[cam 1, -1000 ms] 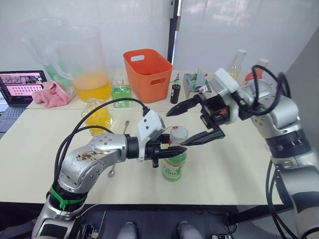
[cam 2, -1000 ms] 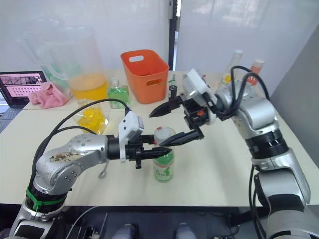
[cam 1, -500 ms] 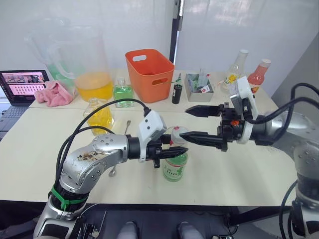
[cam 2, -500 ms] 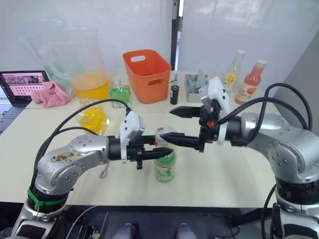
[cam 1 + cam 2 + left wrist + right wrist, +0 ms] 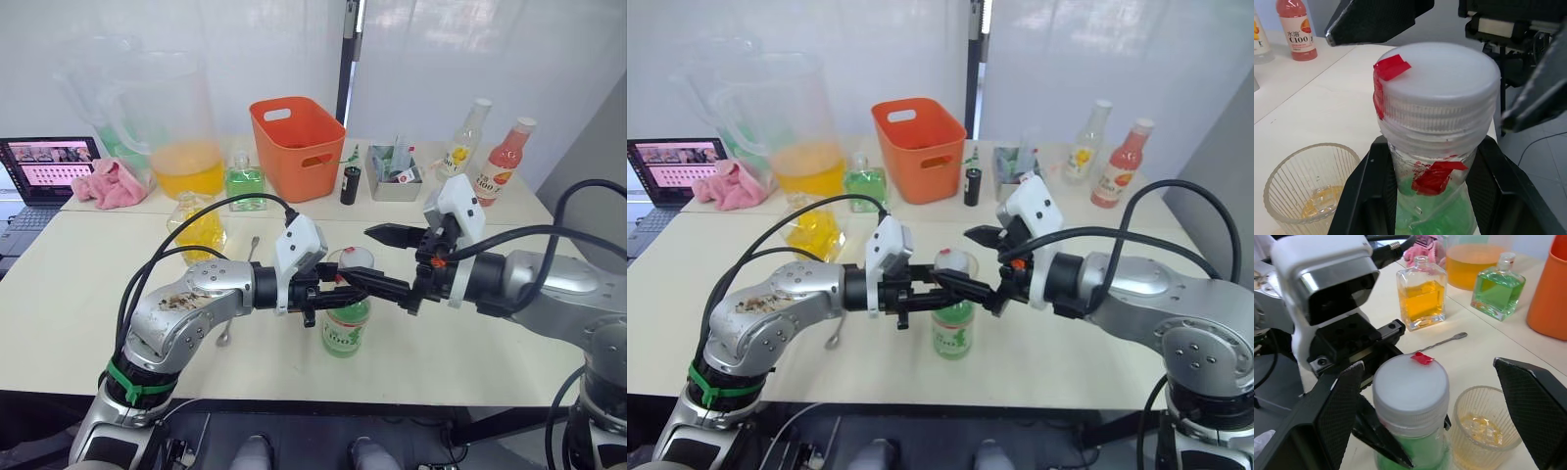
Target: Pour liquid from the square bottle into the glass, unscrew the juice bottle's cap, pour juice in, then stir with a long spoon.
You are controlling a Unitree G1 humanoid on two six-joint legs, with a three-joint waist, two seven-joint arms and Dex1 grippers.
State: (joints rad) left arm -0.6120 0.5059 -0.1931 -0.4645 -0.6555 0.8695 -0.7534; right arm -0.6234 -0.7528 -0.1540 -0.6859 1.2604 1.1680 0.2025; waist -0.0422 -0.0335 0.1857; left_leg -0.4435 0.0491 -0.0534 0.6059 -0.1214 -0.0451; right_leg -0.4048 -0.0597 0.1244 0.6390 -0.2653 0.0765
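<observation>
left hand [image 5: 338, 291] is clamped on the upright juice bottle [image 5: 345, 323], right hand [image 5: 1425, 396] spread wide either side of its cap [image 5: 1437, 73].

Juice bottle [image 5: 345, 318] stands upright at center frame, green liquid inside, white cap [image 5: 1437, 81] still on with red tape bits. Ribbed glass [image 5: 1484, 431] right beside it holds a little yellow liquid. Square bottle [image 5: 199, 227] with yellow liquid and the long spoon [image 5: 1442, 341] sit further left.

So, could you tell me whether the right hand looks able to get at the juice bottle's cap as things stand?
Probably yes. The right hand is open with a finger on either side of the white cap, and nothing lies between them. The left hand clamps the juice bottle lower, below the cap.
</observation>
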